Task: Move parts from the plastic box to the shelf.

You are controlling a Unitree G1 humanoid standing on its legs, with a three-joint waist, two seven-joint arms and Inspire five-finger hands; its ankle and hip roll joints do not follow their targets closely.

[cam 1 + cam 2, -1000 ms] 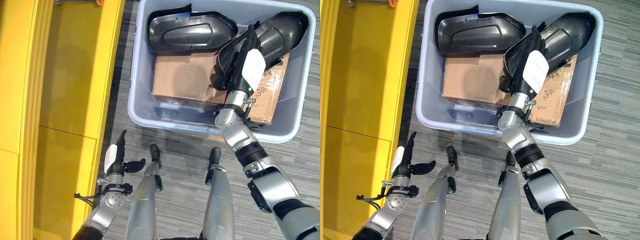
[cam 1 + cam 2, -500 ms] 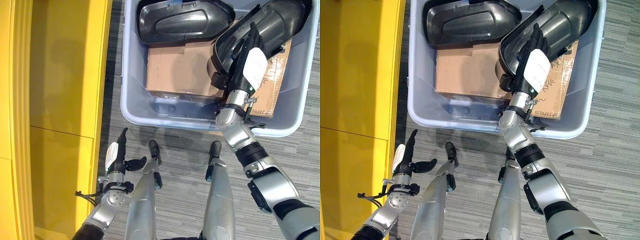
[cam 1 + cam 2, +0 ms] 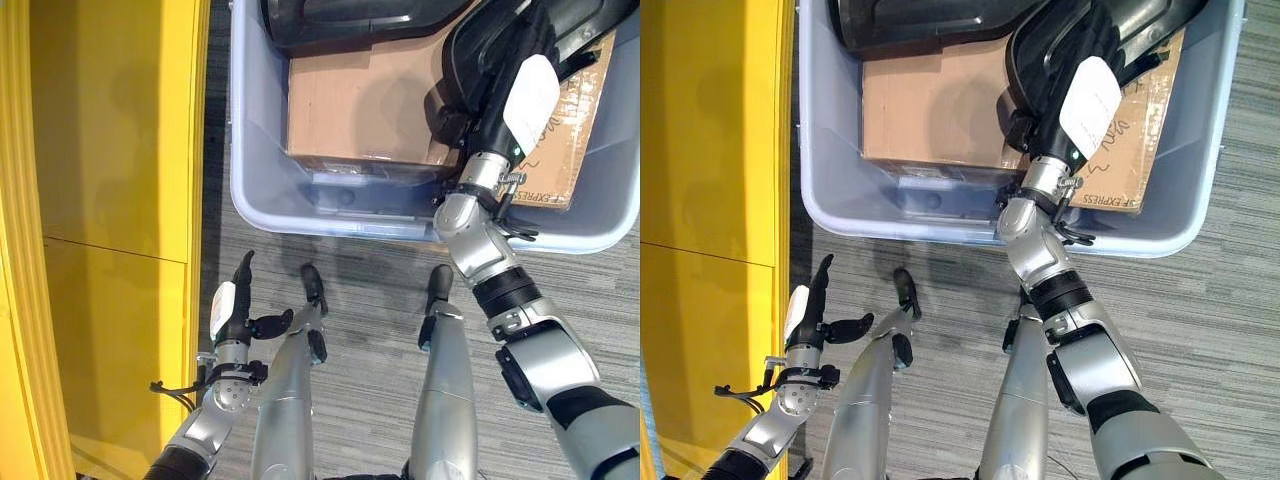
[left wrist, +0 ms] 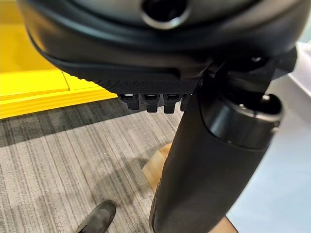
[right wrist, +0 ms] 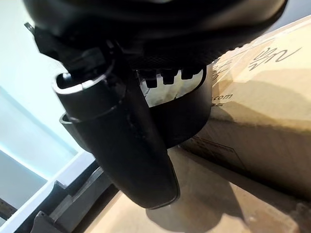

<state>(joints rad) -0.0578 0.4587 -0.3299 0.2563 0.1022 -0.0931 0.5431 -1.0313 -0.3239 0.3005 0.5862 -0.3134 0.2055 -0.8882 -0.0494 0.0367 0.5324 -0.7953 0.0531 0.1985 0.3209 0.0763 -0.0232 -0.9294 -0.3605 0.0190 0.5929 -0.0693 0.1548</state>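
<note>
The right robot hand reaches into the plastic box and is open at a dark curved part, whose far end is cut off. A second part is mostly cropped. The left robot hand hangs relaxed beside the yellow shelf.

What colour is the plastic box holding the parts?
Pale grey-blue plastic box, best seen in the right eye view.

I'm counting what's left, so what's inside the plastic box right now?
The plastic box holds two black parts, one at the back and one under the right hand, lying on cardboard boxes. Whatever is beneath the cardboard is covered.
</note>
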